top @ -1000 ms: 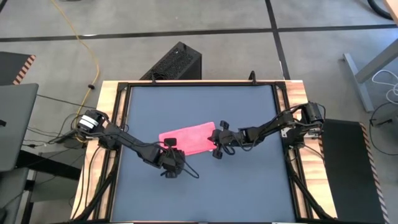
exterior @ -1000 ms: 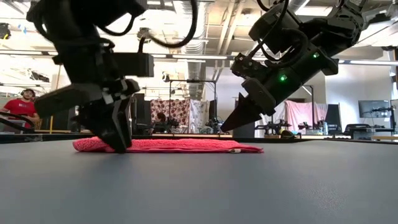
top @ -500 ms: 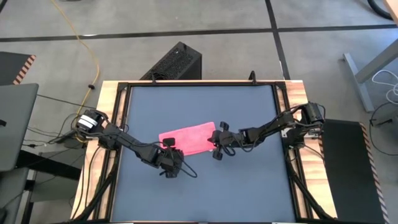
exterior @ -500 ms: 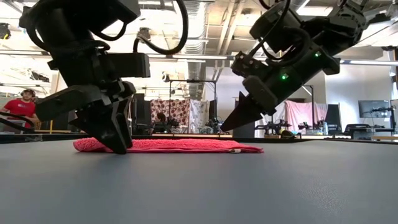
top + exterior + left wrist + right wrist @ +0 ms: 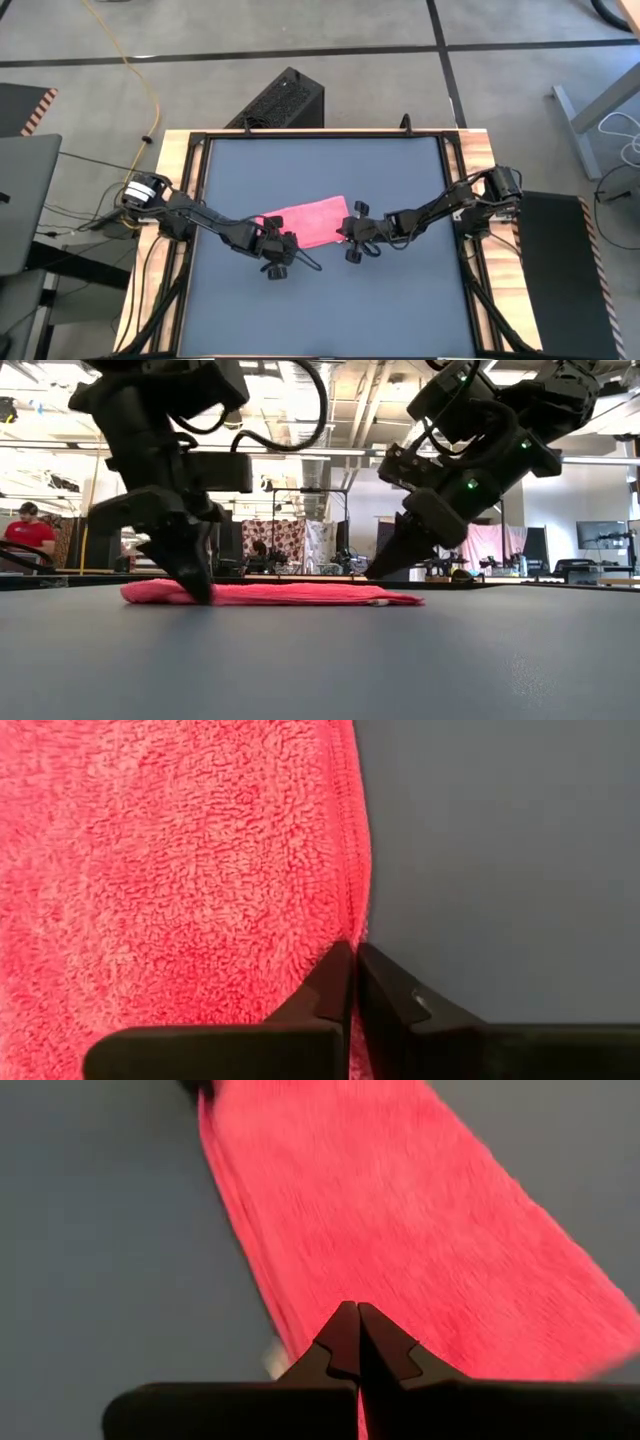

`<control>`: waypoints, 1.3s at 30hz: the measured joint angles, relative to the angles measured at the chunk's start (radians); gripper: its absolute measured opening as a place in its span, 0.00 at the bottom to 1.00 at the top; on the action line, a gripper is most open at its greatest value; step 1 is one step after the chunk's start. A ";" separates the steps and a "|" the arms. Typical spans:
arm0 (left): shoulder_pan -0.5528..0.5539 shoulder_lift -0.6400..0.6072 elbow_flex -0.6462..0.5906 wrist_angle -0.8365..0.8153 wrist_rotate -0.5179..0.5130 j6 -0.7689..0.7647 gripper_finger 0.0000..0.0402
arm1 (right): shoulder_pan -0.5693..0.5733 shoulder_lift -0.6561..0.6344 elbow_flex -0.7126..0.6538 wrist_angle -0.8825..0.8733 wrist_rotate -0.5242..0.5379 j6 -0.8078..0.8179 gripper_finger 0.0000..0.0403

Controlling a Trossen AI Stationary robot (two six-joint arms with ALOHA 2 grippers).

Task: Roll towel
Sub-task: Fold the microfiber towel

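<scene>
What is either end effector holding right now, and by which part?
The left end effector is pinched shut on the towel at its hemmed edge; the right holds nothing.

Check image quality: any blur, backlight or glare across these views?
Right wrist view: towel smeared by motion blur. Left wrist view: sharp, towel pile crisp beside the shut left pincer. Low view: bright ceiling lights backlight both arms into silhouettes. High view: evenly lit, no glare on the table.

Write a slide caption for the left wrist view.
Left gripper, fingers shut, at the hemmed edge of the pink towel on the dark grey table.

Robotics lab: ceiling ducts (image 5: 345, 400), other workstations, wall monitor (image 5: 600, 533).
</scene>
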 joint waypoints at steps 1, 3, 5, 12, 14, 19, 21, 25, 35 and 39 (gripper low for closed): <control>0.000 -0.018 0.000 -0.015 0.009 0.005 0.00 | -0.001 -0.001 0.000 -0.009 0.009 0.004 0.04; 0.000 -0.061 -0.004 -0.039 0.022 0.006 0.00 | -0.006 -0.011 -0.002 -0.004 0.012 0.017 0.05; -0.001 -0.102 0.000 -0.045 0.022 0.007 0.00 | -0.018 -0.032 -0.010 0.024 0.011 0.018 0.06; 0.000 -0.169 0.000 -0.061 0.004 0.006 0.00 | -0.028 -0.070 -0.013 0.043 -0.150 -0.068 0.14; 0.002 -0.169 0.000 -0.068 0.004 0.005 0.00 | -0.010 -0.057 -0.011 0.042 -0.183 -0.108 0.19; 0.017 -0.163 0.000 -0.070 0.012 0.004 0.00 | 0.038 -0.010 -0.010 0.014 -0.137 -0.226 0.38; 0.023 -0.163 0.000 -0.066 0.017 0.004 0.00 | 0.048 0.002 -0.011 -0.003 -0.069 -0.246 0.46; 0.026 -0.163 0.000 -0.068 0.018 0.004 0.00 | 0.042 0.018 -0.013 -0.020 0.004 -0.257 0.57; 0.026 -0.163 0.001 -0.071 0.022 -0.003 0.00 | 0.013 0.133 -0.010 0.033 0.044 -0.268 0.46; 0.026 -0.163 0.002 -0.080 0.020 -0.003 0.00 | 0.008 0.147 -0.008 0.033 0.066 -0.297 0.18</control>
